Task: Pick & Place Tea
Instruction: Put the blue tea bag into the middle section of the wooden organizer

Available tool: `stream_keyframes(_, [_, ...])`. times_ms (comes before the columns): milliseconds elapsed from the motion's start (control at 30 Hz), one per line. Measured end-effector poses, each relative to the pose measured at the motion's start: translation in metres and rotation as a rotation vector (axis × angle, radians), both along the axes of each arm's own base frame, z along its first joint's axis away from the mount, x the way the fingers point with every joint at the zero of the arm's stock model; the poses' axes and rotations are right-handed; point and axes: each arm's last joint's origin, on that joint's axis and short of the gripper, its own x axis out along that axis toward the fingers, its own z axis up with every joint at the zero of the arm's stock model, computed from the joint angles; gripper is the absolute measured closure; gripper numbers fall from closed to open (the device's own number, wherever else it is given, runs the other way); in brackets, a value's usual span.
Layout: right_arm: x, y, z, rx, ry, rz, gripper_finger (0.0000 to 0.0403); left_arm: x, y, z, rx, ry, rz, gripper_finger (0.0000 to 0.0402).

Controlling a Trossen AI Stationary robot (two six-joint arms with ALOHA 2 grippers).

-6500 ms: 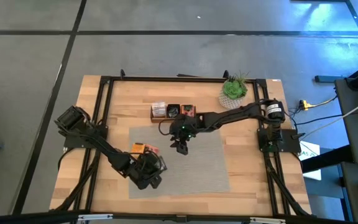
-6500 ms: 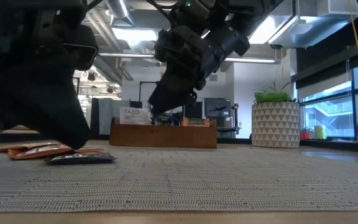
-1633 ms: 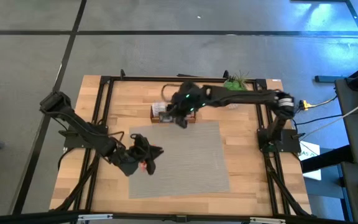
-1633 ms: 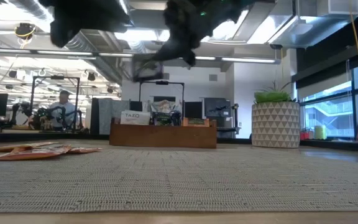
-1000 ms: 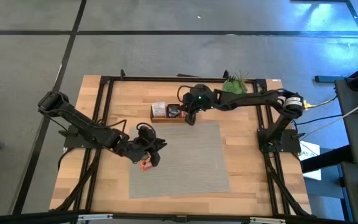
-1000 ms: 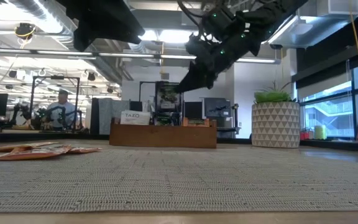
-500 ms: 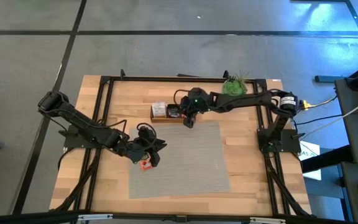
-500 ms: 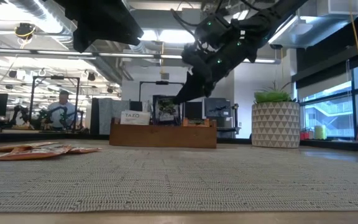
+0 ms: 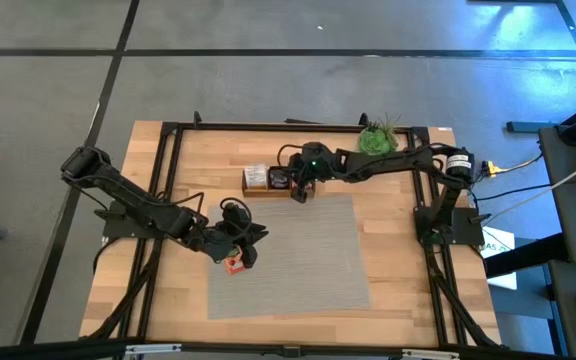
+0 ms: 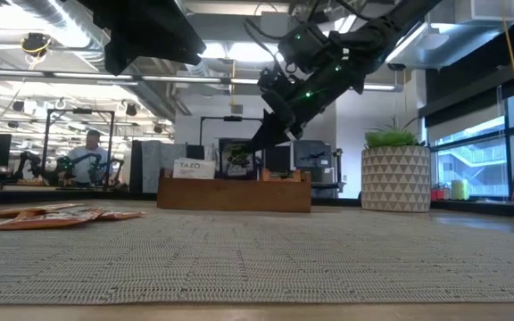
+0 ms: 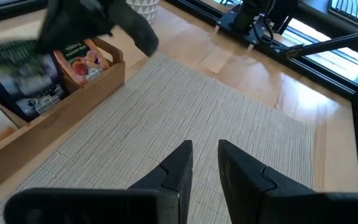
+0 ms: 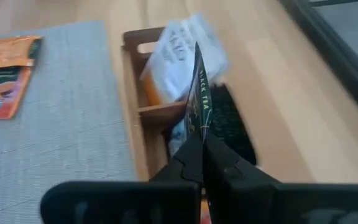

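Observation:
A brown wooden tray stands at the mat's far edge and holds white, black and orange tea sachets. My right gripper hangs over the tray's middle compartment, shut on a black tea sachet. Several orange sachets lie flat on the mat's left part. My left gripper hovers above them, open, with nothing between its fingers. My right gripper pinches the black sachet by one edge between its two fingers. The fingers slant down from the table's right. The sachet stands edge-on beyond the fingertips, upright, with its lower end at the tray's rim; I cannot tell whether it touches the tray.
A grey woven mat covers the table's middle. A potted plant in a white patterned pot stands at the far right, beside the tray. A black frame runs along the table's edges. A person sits in the room behind.
My right gripper has come down and a little toward the table's left, lowering the black sachet from well above the tray to the tray's rim over the middle compartment. It has stayed shut on the sachet.

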Motion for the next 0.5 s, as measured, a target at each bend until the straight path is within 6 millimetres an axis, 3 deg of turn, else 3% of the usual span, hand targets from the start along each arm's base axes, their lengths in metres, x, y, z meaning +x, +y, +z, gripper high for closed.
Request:
stream_keyframes(200, [0.006,0.007,-0.017,0.013,0.037,0.040,0.0397,0.000,0.000,0.000,0.001,0.001,0.000,0.0329])
stream_keyframes(400, [0.008,0.012,-0.018,-0.034,0.039,0.069,0.0395,0.000,0.000,0.000,0.000,0.000,0.000,0.0329])
stream_keyframes(500, [0.008,0.011,-0.018,-0.035,0.036,0.065,0.0375,0.000,0.000,0.000,0.000,0.000,0.001,0.0329])
